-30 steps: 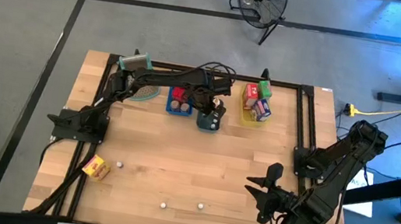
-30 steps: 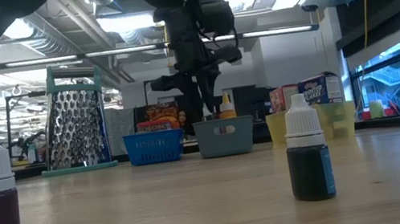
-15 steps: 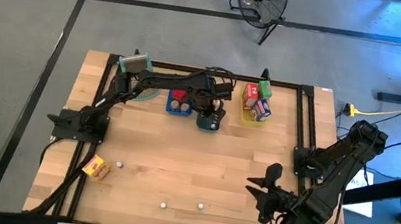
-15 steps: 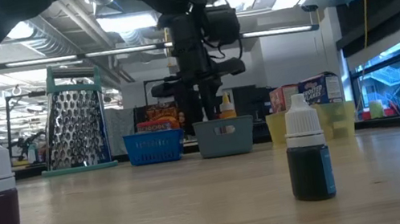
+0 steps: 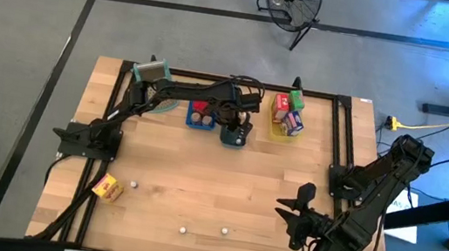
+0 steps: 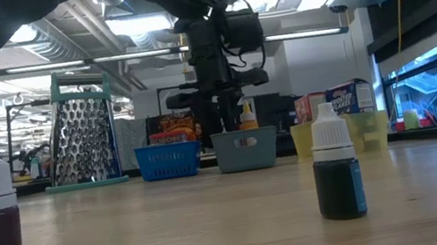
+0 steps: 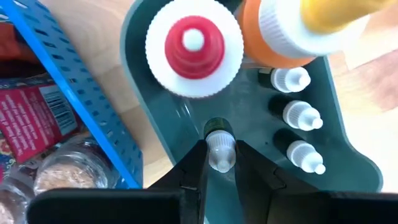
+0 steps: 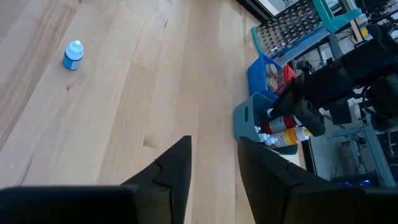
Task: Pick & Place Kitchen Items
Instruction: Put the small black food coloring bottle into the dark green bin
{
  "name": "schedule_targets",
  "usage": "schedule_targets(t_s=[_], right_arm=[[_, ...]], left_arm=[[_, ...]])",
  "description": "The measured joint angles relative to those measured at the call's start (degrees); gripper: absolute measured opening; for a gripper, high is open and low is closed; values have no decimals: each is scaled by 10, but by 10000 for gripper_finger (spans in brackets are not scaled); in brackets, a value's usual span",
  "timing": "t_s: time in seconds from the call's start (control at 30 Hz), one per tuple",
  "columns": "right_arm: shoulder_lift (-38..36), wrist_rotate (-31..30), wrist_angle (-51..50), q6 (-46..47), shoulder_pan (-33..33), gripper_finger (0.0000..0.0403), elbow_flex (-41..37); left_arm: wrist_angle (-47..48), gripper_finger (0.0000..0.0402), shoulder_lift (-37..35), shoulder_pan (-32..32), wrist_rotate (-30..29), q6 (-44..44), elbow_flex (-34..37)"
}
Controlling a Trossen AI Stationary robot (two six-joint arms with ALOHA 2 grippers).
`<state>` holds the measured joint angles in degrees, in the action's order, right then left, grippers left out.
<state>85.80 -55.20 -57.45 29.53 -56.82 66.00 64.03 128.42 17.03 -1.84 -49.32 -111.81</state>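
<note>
My left gripper (image 7: 219, 163) is down in the grey tray (image 5: 234, 138) at the table's far middle, shut on a tiny white-capped bottle (image 7: 219, 148) with a green body. The tray also holds a red-nozzled white cap (image 7: 193, 45), an orange bottle (image 7: 273, 37) and three more tiny white-capped bottles (image 7: 297, 115). In the low view the left gripper (image 6: 222, 115) stands just above the tray's rim (image 6: 243, 133). My right gripper (image 8: 214, 163) is open and waits at the near right, over bare wood. My left gripper pinches the tiny bottle at its white cap (image 7: 220, 155) between the two fingers (image 7: 194, 167). It comes from above, pointing down into the grey tray. The bottle stands upright. Whether its base rests on the tray floor cannot be seen.
A blue tray (image 5: 200, 115) with jars and a red packet sits left of the grey one, and a yellow tray (image 5: 288, 122) with cartons sits right of it. A metal grater (image 6: 82, 132) stands far left. A yellow carton (image 5: 106, 186) and three small bottles (image 5: 183, 229) lie on the near half.
My left gripper has come down a little over the grey tray, closer to its rim, still shut on the tiny bottle. My right arm has kept still.
</note>
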Motion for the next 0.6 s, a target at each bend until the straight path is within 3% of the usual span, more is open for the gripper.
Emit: schedule_targets(t_s=[0.6], right_arm=[[0,4,0,0,0,133,0]], left_arm=[[-16,55,15,3,22,6,-1]])
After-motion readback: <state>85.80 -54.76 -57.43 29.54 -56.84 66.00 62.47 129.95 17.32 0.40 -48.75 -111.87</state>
